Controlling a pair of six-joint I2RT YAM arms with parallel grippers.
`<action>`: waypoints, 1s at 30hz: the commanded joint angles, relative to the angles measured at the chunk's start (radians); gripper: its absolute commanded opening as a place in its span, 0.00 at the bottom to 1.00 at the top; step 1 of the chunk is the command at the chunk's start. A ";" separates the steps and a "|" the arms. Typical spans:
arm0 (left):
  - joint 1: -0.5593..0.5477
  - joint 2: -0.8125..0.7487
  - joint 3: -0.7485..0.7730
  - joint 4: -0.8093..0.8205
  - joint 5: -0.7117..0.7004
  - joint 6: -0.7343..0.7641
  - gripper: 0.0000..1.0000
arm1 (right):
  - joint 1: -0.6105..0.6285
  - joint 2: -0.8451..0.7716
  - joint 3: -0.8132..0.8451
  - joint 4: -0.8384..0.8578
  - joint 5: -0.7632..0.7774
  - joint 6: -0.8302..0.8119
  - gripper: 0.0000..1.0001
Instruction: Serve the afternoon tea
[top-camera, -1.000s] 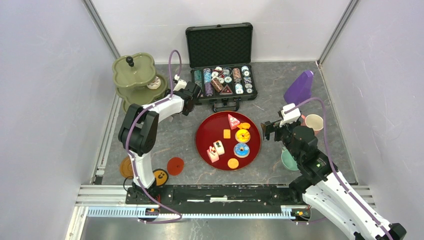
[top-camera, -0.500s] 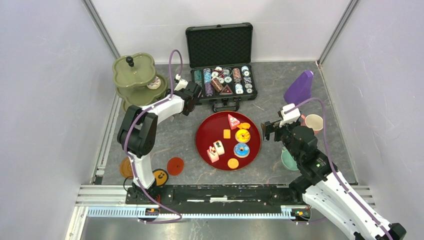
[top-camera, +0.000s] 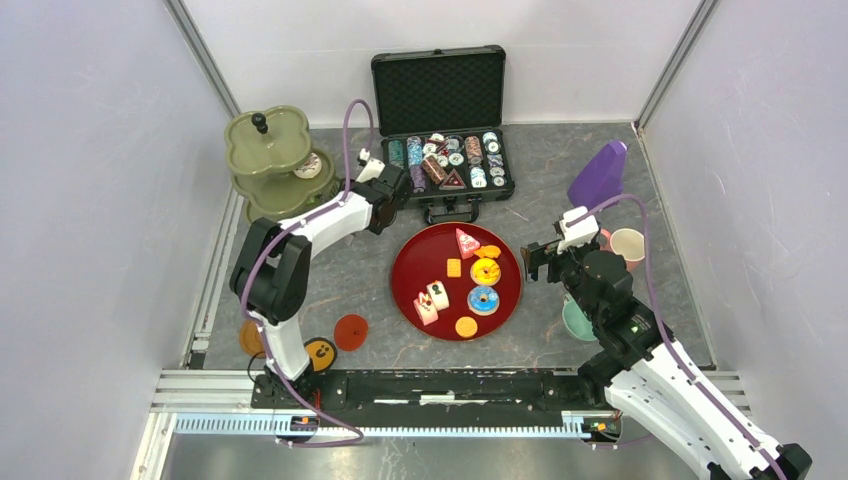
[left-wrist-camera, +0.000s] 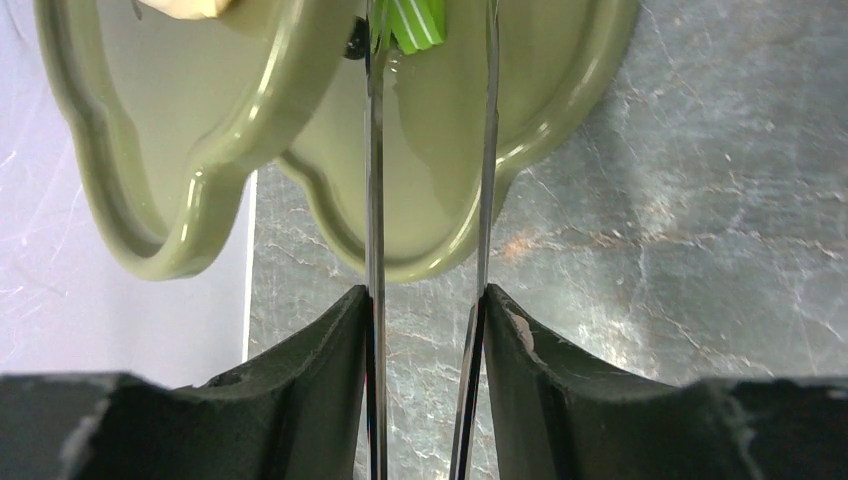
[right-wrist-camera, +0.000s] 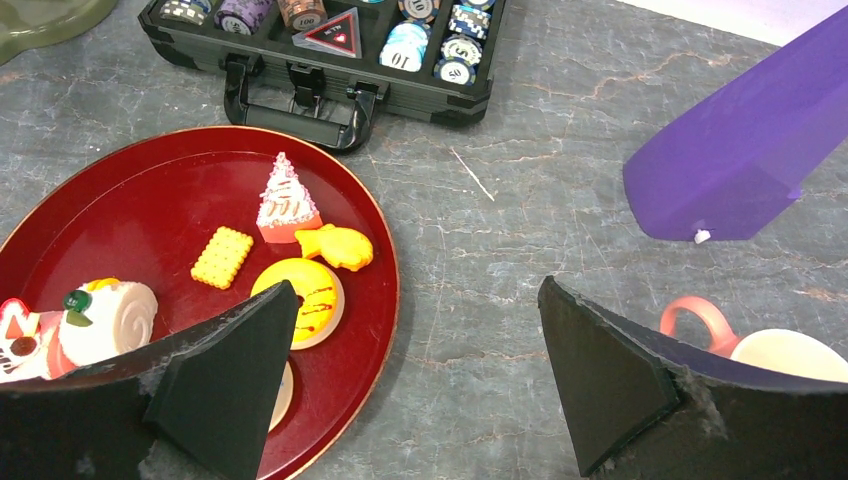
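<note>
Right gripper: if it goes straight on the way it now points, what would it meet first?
The right gripper would probably meet bare table beside the red tray; further on, the chip case. Depth is unclear.

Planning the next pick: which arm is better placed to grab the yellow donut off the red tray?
Right. The right gripper hangs open at the red tray's edge with the yellow donut just ahead; the left gripper is off by the olive-green tiered stand.
</note>
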 joint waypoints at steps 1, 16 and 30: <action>-0.053 -0.079 -0.001 -0.046 0.027 -0.082 0.51 | 0.005 0.008 0.000 0.061 -0.006 0.005 0.98; -0.156 -0.586 -0.123 -0.055 0.894 -0.159 0.53 | 0.004 -0.010 -0.005 0.048 0.027 -0.003 0.98; -0.409 -0.520 -0.105 0.047 0.776 -0.591 0.50 | 0.004 -0.018 -0.016 0.054 0.022 0.020 0.98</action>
